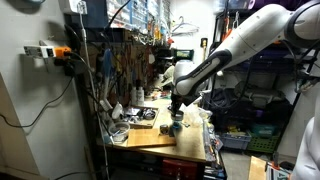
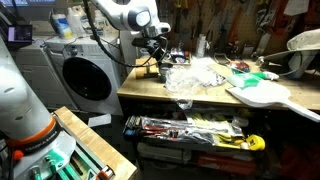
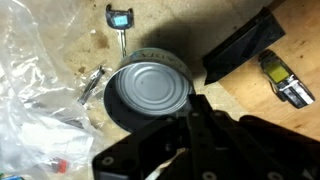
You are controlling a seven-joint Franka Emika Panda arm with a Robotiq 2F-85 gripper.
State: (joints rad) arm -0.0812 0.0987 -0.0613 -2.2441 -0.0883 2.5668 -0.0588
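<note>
One tin can [image 3: 150, 92] | upright, long axis vertical, open end up | jaws: closed on its rim

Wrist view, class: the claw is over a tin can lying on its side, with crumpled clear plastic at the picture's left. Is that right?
Not quite. The tin can stands upright, not on its side: the wrist view shows its open end facing up. The claw is over it, with crumpled clear plastic at the picture's left.

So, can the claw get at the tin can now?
Yes: the claw already holds the rim of the tin can, whose top is bare; the plastic bag lies beside it, not over it.
</note>
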